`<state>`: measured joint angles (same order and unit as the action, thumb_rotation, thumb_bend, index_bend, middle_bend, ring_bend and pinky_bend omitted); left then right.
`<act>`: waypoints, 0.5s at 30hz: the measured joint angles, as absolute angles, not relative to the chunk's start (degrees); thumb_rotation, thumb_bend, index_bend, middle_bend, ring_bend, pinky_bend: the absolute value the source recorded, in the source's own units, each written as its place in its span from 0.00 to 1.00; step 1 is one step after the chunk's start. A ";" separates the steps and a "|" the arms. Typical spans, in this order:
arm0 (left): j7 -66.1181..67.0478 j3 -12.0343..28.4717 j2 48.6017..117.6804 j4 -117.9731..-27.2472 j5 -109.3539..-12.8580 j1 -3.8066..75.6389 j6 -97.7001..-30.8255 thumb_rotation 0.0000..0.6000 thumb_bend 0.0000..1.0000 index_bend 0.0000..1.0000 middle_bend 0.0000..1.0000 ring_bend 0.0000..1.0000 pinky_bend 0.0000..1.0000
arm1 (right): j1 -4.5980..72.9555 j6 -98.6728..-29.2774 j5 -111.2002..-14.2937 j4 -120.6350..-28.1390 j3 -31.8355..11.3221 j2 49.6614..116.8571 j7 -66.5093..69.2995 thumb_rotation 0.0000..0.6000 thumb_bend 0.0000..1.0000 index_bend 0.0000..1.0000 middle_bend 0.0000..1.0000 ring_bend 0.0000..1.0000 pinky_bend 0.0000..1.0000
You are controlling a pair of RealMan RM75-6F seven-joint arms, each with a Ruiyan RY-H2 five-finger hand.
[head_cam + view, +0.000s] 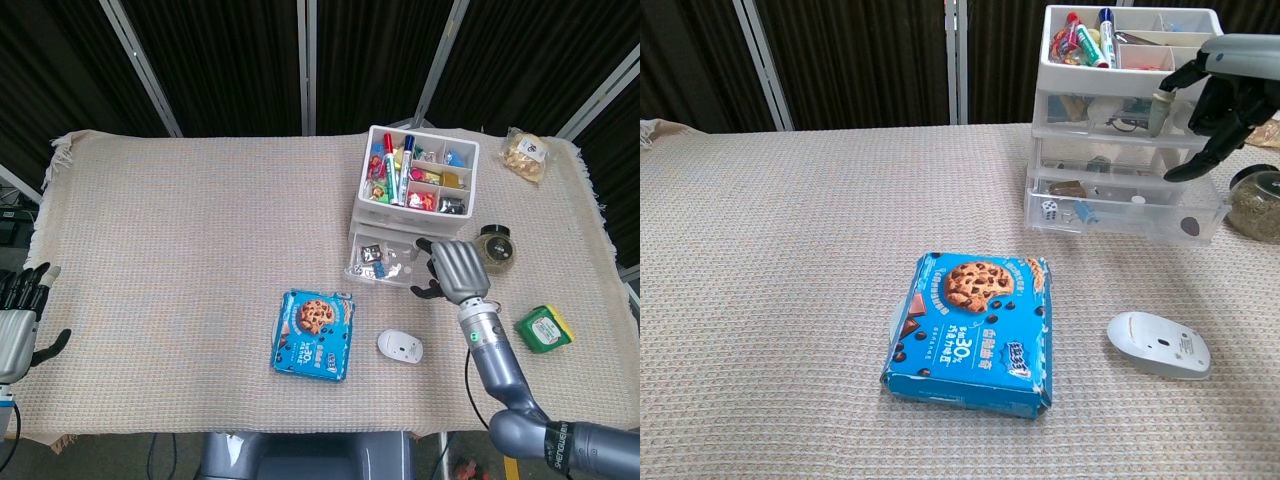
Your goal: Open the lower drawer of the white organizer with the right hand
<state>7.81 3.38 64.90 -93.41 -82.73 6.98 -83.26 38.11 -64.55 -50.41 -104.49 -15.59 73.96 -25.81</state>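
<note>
The white organizer stands at the back right, its top tray full of markers and small items. Its clear lower drawer is pulled out toward me, showing small bits inside. My right hand hovers over the drawer's right end, raised level with the upper drawers, fingers loosely curved and holding nothing. Off the table's left edge, my left hand rests with fingers spread and empty.
A blue cookie box lies in front of the organizer, with a white mouse to its right. A jar, a green packet and a snack bag sit to the right.
</note>
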 measured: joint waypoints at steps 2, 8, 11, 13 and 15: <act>7.71 3.37 64.88 -93.35 -82.75 7.00 -83.21 1.00 0.31 0.03 0.00 0.00 0.00 | 39.13 -63.75 -51.31 -102.54 -15.09 74.54 -26.98 1.00 0.00 0.54 1.00 1.00 0.66; 7.73 3.40 64.88 -93.35 -82.69 7.02 -83.18 1.00 0.31 0.03 0.00 0.00 0.00 | 42.04 -59.40 -55.23 -96.05 -13.39 76.33 -27.74 1.00 0.00 0.54 1.00 1.00 0.66; 7.83 3.46 64.96 -93.31 -82.61 7.02 -83.22 1.00 0.32 0.03 0.00 0.00 0.00 | 43.03 -57.28 -55.84 -94.21 -13.00 76.59 -27.36 1.00 0.00 0.54 1.00 1.00 0.66; 7.96 3.48 65.01 -93.31 -82.56 7.02 -83.24 1.00 0.32 0.03 0.00 0.00 0.00 | 43.76 -55.69 -56.21 -93.35 -12.83 76.59 -26.80 1.00 0.00 0.54 1.00 1.00 0.66; 8.15 3.51 65.05 -93.37 -82.49 7.02 -83.25 1.00 0.32 0.03 0.00 0.00 0.00 | 44.38 -54.38 -56.73 -92.55 -12.77 76.50 -25.91 1.00 0.00 0.54 1.00 1.00 0.66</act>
